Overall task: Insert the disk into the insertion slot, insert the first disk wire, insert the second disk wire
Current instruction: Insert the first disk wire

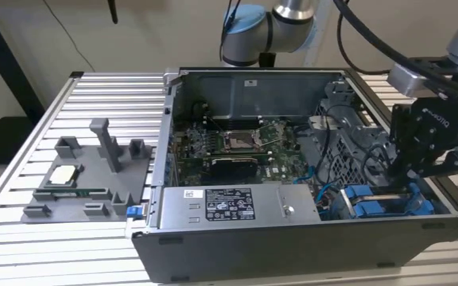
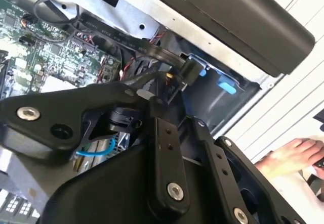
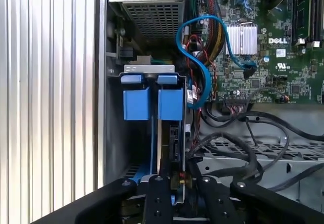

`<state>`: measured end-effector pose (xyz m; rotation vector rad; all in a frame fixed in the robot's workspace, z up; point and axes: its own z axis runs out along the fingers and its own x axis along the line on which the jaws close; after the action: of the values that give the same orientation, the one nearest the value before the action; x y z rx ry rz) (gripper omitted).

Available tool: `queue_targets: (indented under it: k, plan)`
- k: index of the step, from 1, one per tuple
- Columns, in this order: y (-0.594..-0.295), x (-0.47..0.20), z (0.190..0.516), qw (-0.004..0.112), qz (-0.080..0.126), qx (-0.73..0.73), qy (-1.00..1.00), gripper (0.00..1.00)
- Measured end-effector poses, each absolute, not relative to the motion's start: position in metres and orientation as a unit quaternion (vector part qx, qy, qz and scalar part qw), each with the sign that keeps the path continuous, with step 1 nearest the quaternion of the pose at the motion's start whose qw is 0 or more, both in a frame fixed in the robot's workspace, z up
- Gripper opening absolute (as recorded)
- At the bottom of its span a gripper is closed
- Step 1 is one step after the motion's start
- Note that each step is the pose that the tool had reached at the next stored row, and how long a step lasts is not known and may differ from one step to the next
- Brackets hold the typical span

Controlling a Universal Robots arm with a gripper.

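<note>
The disk (image 3: 164,148) stands on edge inside the insertion slot (image 3: 115,133), and its blue carrier tabs (image 3: 152,102) lie at the slot's mouth. In the exterior view the blue carrier (image 1: 380,202) sits low in the case's near right corner. My gripper (image 1: 408,176) reaches down onto it from above. The fingertips (image 2: 152,100) are drawn together at the disk's end (image 3: 178,181). A black wire with its connector (image 2: 188,71) lies just past the tips. Whether the tips pinch anything is hidden.
A blue cable (image 3: 195,67) and several black wires (image 3: 243,148) loop over the perforated bay beside the disk. The labelled power-supply box (image 1: 229,205) sits at the case front. A grey fixture (image 1: 86,179) stands on the slatted table. A person's hand (image 2: 293,155) rests outside the case.
</note>
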<state>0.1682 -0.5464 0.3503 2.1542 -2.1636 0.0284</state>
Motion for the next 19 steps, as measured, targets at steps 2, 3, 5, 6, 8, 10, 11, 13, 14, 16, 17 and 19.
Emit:
queue_targets:
  k: [2, 3, 5, 6, 8, 10, 11, 13, 14, 16, 17, 19]
  plan:
    - [-0.546, 0.168, 0.359, 0.044, 0.009, 0.705, -0.708, 0.27]
    - [-0.546, 0.168, 0.363, 0.045, 0.009, 0.705, -0.708, 0.27]
    - [-0.546, 0.168, 0.372, 0.045, 0.009, 0.705, -0.708, 0.27]
    - [-0.546, 0.168, 0.376, 0.045, 0.009, 0.705, -0.708, 0.27]
    - [-0.546, 0.168, 0.383, 0.045, 0.009, 0.705, -0.708, 0.27]
    - [-0.546, 0.168, 0.384, 0.045, 0.009, 0.705, -0.708, 0.27]
    - [-0.546, 0.168, 0.384, 0.045, 0.009, 0.705, -0.708, 0.27]
    - [-0.546, 0.168, 0.385, 0.045, 0.009, 0.705, -0.708, 0.27]
    - [-0.546, 0.168, 0.385, 0.045, 0.009, 0.705, -0.708, 0.27]
    - [-0.546, 0.168, 0.385, 0.045, 0.009, 0.705, -0.708, 0.27]
    - [-0.546, 0.168, 0.385, 0.045, 0.009, 0.705, -0.708, 0.27]
    - [-0.546, 0.169, 0.385, 0.045, 0.009, 0.705, -0.708, 0.27]
